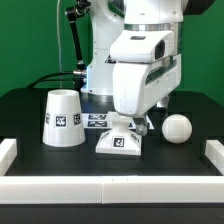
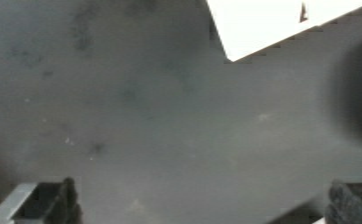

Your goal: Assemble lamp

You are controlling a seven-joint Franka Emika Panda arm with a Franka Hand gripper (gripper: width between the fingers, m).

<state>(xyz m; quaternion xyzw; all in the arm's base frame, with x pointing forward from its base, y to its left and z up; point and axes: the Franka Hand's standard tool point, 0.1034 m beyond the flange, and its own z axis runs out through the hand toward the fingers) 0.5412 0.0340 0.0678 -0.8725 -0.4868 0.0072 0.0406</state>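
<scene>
Squat lamp base (image 1: 119, 142) mid-way along the black surface (image 1: 30, 155), top hidden by the arm (image 1: 145, 75). Cone shade (image 1: 62, 118) well apart toward the exterior view's left, narrow end up, inside unseen. Round bulb (image 1: 177, 128) near the base toward the exterior view's right. Hand (image 2: 199, 205) wide, fingertips (image 2: 45, 200) over bare surface, holding nothing. White corner (image 2: 267, 25) in the wrist view cut off, unidentifiable.

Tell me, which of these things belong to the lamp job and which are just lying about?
For the lamp: cone shade, square base, round bulb.
Just there: marker board, white edge rails, black table.
</scene>
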